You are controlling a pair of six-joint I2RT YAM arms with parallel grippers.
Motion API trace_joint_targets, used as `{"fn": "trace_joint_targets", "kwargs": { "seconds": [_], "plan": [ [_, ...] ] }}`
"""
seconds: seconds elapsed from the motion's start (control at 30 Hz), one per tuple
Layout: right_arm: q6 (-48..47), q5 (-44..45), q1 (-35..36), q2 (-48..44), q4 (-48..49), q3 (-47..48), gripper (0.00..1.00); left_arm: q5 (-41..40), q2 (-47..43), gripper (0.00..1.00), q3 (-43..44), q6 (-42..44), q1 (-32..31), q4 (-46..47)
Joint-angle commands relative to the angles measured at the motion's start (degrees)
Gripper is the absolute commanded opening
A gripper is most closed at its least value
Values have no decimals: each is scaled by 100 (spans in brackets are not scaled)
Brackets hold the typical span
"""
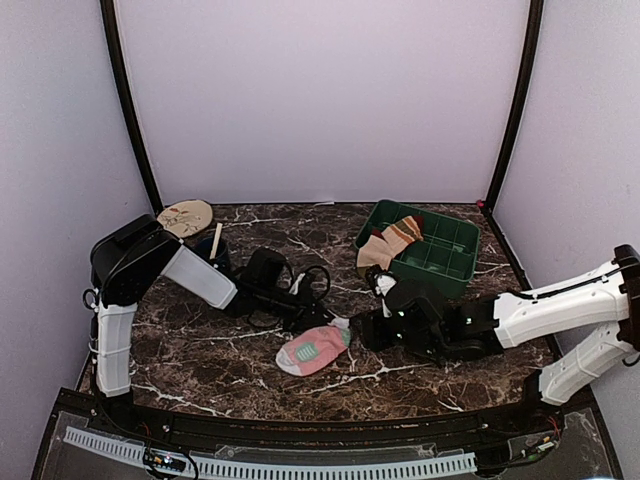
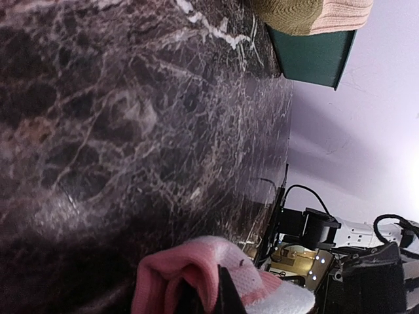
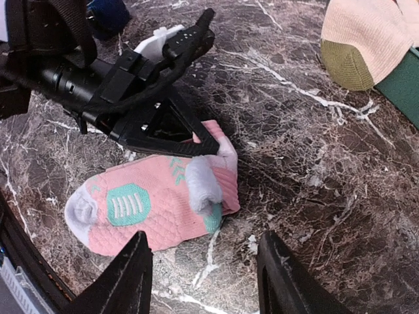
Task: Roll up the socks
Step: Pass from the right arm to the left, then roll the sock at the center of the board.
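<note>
The pink sock (image 1: pixel 313 350) with mint patches lies flat on the marble near the front, its cuff end folded up. My left gripper (image 1: pixel 328 321) is shut on that cuff; in the left wrist view pink fabric (image 2: pixel 190 278) sits pinched between the dark fingertips (image 2: pixel 226 297). The right wrist view shows the pink sock (image 3: pixel 150 206) with the left gripper (image 3: pixel 208 148) at its raised cuff. My right gripper (image 3: pixel 206 278) stands open just right of the sock, nothing between its fingers; from above the right gripper (image 1: pixel 360 326) is close to the cuff. The tan striped sock (image 1: pixel 390 240) hangs over the tray's rim.
The green compartment tray (image 1: pixel 445 255) stands at the back right, seen also as the tray (image 2: pixel 314 55) and the tray (image 3: pixel 404 85) in the wrist views. A round tan piece (image 1: pixel 186 216), a small stick (image 1: pixel 216 240) and a blue object (image 3: pixel 108 13) lie at the back left.
</note>
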Motion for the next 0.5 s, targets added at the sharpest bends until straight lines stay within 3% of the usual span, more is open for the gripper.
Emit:
{"fn": "trace_joint_targets", "kwargs": {
  "seconds": [0.0,0.13,0.3,0.47],
  "plan": [
    [1056,-984,-585,47,-215,355,51,-476,-136,0,-9,504,-34,35],
    [2327,-2103,-1181,-110,367,-89,51,-663,-225,0,4,809,-37,-40],
    [3503,-2844,-1523,-367,978,-697,52,-887,-301,0,69,1186,-36,-251],
    [4396,-3612,-1811,-450,1998,-1201,61,-1001,-302,0,221,1617,-60,-577]
  ]
}}
